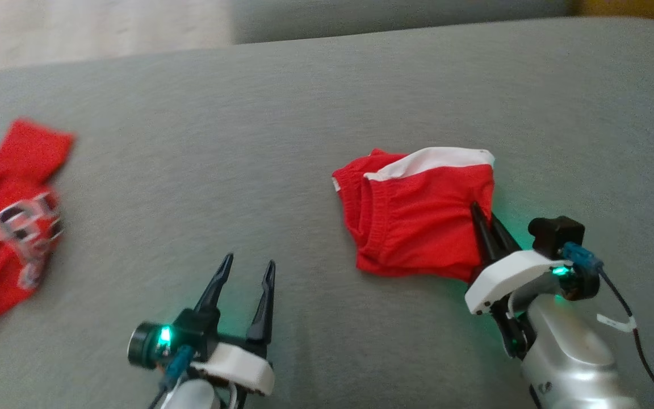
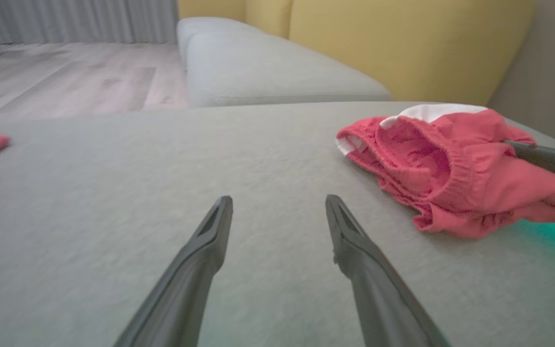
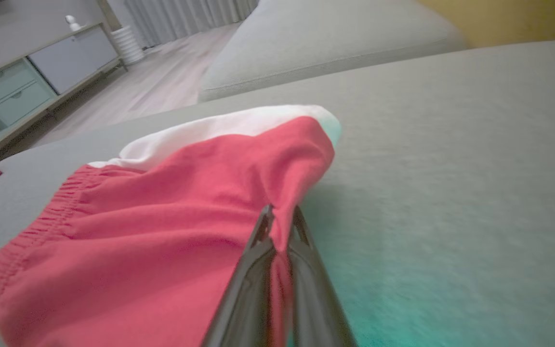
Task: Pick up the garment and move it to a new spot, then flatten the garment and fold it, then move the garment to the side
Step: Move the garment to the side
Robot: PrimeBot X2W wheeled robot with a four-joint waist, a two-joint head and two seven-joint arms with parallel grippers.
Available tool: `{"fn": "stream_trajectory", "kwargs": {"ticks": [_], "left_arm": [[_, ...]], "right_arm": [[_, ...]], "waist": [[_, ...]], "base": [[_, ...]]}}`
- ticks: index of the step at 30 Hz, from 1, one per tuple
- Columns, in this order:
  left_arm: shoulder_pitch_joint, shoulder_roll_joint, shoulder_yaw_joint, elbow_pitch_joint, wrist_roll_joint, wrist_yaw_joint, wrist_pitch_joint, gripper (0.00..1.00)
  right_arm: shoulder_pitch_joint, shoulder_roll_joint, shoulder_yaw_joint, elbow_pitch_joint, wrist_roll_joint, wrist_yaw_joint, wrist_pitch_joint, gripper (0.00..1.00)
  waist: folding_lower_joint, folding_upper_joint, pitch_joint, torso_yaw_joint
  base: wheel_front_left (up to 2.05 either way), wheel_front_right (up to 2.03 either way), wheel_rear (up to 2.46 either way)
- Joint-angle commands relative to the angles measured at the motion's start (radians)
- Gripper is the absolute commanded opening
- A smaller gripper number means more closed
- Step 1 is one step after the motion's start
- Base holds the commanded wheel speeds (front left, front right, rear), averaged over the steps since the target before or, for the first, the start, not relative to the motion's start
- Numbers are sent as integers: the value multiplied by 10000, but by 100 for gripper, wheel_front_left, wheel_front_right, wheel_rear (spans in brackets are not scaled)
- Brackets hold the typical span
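Nearest are two grippers. The left gripper (image 1: pixel 248 262) has its fingers spread and holds nothing, low over the grey cushion (image 1: pixel 219 142). The right gripper (image 1: pixel 484 221) is pinched on the right edge of one pair of red shorts (image 1: pixel 412 221), which lies mid-cushion. One red jersey (image 1: pixel 9 227) lies far left.
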Motion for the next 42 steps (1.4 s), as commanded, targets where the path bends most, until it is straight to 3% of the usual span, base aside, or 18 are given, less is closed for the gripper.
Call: {"fn": "stream_trajectory", "kwargs": {"ticks": [1,9,15,20,27,34,42], "left_arm": [[-569,35,162,-345,47,-64,-97,100],[-844,35,-200,-417,46,-225,-97,100],[-901,35,-543,-540,102,-435,-97,100],[-933,35,-735,-570,123,-476,-97,100],[-1148,35,-878,-453,300,-540,-97,100],[-1462,35,-930,-495,681,-628,-97,100],[-1940,35,-887,-472,1017,-753,-97,100]], "right_arm": [[-46,56,337,-357,60,-7,-39,0],[157,56,1093,-617,452,-7,-39,0],[233,57,1129,-765,737,-7,-39,0],[53,57,861,-829,434,-7,-39,0],[-1160,-120,111,-455,-873,-7,-39,0],[-3182,-1558,-780,981,-2286,-7,-39,0],[-4808,-3216,-2837,2790,-3937,-7,281,0]], "waist": [[0,0,-148,-1986],[0,0,38,-3948],[0,0,240,-4449],[0,0,516,-4330],[0,0,1102,-3667],[0,0,1804,-2913],[0,0,2484,-2269]], "base": [[0,0,0],[0,0,0],[0,0,0],[0,0,0],[0,0,0],[0,0,0],[0,0,0]]}}
